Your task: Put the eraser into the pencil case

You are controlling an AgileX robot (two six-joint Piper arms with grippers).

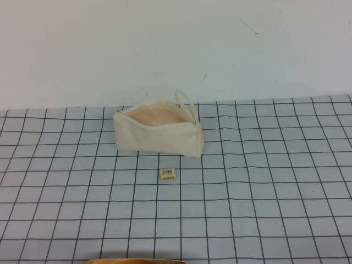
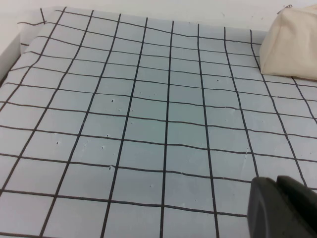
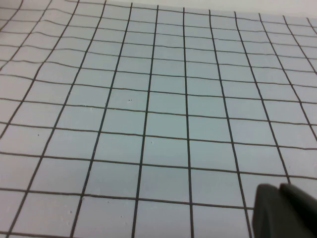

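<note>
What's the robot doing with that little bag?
Nothing is being handled yet. The pencil case lies open on the grid mat, and the eraser sits just in front of it, not touching it. The left gripper and right gripper hover over bare mat, away from the eraser, holding nothing.

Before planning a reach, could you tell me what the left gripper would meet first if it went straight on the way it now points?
Probably only the grid mat. The left gripper shows only at the left wrist view's edge; the pencil case lies off to one side, likely out of line. The right gripper is over bare mat.
</note>
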